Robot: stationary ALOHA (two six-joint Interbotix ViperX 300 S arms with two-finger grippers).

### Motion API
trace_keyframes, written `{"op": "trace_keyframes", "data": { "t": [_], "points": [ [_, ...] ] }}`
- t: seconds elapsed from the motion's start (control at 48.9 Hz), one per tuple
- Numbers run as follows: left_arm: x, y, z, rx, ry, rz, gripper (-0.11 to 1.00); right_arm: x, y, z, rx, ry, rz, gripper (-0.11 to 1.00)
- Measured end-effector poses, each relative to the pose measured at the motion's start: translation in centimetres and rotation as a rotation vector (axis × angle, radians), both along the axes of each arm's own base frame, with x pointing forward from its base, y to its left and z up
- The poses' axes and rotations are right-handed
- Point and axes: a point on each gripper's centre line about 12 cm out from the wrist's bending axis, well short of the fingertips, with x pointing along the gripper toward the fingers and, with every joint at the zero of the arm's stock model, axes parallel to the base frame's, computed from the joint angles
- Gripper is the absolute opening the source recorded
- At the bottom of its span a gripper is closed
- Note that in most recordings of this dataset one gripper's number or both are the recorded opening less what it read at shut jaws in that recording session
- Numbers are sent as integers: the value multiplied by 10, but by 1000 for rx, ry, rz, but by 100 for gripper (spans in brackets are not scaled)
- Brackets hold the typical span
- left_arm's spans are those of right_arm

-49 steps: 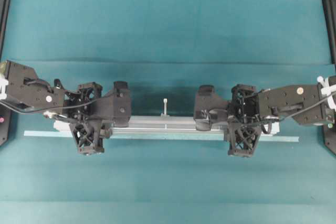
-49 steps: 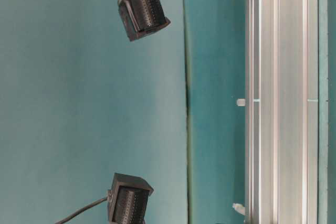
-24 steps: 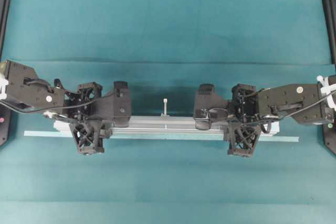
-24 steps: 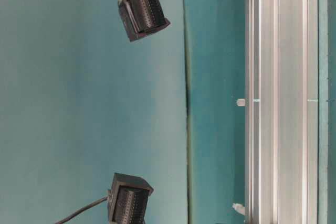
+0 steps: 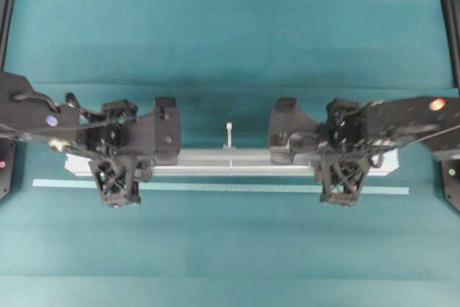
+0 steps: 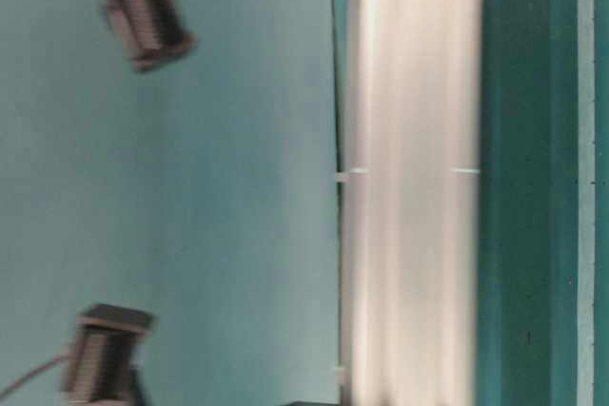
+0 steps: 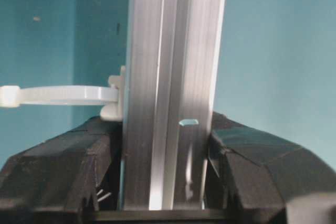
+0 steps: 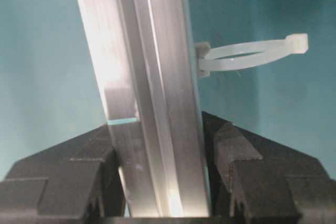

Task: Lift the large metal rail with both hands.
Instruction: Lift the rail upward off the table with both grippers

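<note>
- Gripping the metal rail (image 5: 230, 162) with both sets of fingers, I have it clamped near each end, and it runs left to right across the overhead view.
- My left fingers (image 7: 163, 182) are closed on the rail: from the left wrist, one black pad (image 7: 68, 166) presses its left face and the other its right face, with the grooved silver bar rising straight up between them.
- My right fingers (image 8: 163, 182) are clenched on it likewise; from the right wrist the bar leans slightly to the left as it climbs out of the grip.
- A white zip tie (image 7: 58, 95) sticks out sideways from the rail just above my left pad, and another zip tie (image 8: 252, 53) loops out just above my right pad.
- From overhead, a third zip tie (image 5: 229, 134) juts from the rail's far side, midway between my two hands.
- A thin pale tape strip (image 5: 223, 188) lies flat on the teal worktop (image 5: 230, 34), parallel to the rail and on its near side, with a band of teal showing between them.
- At table level the rail (image 6: 409, 178) is a blurred bright band, and the tape strip (image 6: 586, 178) is a sharp pale line well to its right.
</note>
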Motion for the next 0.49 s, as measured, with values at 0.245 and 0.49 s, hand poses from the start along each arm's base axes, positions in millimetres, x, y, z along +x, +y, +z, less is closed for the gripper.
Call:
{"op": "trace_keyframes", "data": {
  "t": [0.245,0.49],
  "points": [
    [-5,4,53,1,-28,14,37,-3,0,51,18,-36,-12,40],
    [-6,4,103,-2,-55,19,37,-4,3,95,63,-29,-19,40]
  ]
}}
